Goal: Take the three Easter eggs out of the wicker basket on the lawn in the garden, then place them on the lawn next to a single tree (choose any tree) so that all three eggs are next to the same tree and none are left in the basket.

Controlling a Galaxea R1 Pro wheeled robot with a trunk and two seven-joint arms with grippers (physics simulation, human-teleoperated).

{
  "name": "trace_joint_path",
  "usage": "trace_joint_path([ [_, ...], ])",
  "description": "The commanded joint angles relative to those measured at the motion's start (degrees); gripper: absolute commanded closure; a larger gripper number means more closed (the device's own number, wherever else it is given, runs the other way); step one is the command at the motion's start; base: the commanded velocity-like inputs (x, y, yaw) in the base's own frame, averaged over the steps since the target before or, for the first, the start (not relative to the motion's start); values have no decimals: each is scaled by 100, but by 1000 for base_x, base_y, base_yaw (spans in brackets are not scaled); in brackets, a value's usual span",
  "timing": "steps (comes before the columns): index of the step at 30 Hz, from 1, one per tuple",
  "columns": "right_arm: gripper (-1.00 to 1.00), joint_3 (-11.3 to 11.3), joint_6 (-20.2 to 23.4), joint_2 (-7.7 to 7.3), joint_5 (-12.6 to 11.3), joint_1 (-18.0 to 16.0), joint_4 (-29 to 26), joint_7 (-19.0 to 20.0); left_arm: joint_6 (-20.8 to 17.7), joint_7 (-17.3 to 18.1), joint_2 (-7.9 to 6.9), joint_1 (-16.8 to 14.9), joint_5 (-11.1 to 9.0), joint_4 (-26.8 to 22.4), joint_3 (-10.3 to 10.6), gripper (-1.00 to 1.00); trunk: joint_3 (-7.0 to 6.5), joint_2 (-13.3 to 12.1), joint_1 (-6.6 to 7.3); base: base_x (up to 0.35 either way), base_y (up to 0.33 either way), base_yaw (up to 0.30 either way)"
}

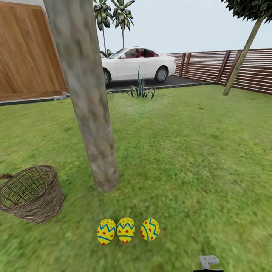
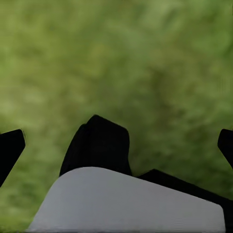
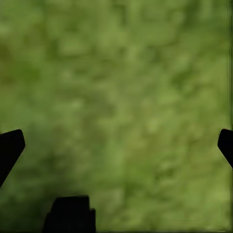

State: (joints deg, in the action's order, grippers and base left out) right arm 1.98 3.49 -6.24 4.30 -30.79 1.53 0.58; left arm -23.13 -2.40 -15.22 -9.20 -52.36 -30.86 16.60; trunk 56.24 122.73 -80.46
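Observation:
Three yellow Easter eggs with blue zigzags and red dots lie in a row on the lawn [image 1: 189,151]: one [image 1: 106,231], one [image 1: 125,229] and one [image 1: 150,229]. They rest just in front of the thick grey-brown tree [image 1: 90,113]. The wicker basket [image 1: 32,192] sits on the grass left of the trunk, leaning a little, with nothing visible inside. My left gripper [image 2: 116,145] hangs open over bare grass, its fingertips [image 2: 9,148] far apart. My right gripper [image 3: 116,145] is open too, above grass. A grey piece of my right arm [image 1: 209,261] pokes in at the head view's bottom edge, right of the eggs.
A white car [image 1: 136,62] stands on the dark driveway behind spiky plants [image 1: 140,90]. A wooden wall [image 1: 26,53] is at the back left and a slatted fence [image 1: 234,70] at the back right. A thin leaning tree [image 1: 241,56] rises near the fence. Open grass stretches to the right.

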Motion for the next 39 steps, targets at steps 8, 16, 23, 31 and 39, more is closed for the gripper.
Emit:
trace_joint_path([
  [8, -100, 22, 36, 5, 20, -6, 9, -34, -4, -178, -3, -2, -46, 1, 45, -100, -75, -320, 177, 0, 0, 0],
  [16, -100, 22, 37, 2, 27, -4, 61, -39, 1, -182, -7, -2, -42, 3, 52, -100, -154, -641, 353, 0, 0, 0],
  [23, -100, 22, -43, -5, 35, 93, 128, -73, 2, -235, -1, -2, -26, 218, 62, -100, -216, -922, 507, 0, 0, 0],
  [31, -100, 22, -59, -9, 61, 208, 104, -76, 17, -261, 22, -2, -20, 321, 71, -100, -286, -1243, 682, 0, 0, 0],
  [39, -100, 22, -76, -7, 60, 267, 112, -76, 19, -641, 29, -2, -12, 330, 79, -100, -357, -1563, 858, 0, 0, 0],
])
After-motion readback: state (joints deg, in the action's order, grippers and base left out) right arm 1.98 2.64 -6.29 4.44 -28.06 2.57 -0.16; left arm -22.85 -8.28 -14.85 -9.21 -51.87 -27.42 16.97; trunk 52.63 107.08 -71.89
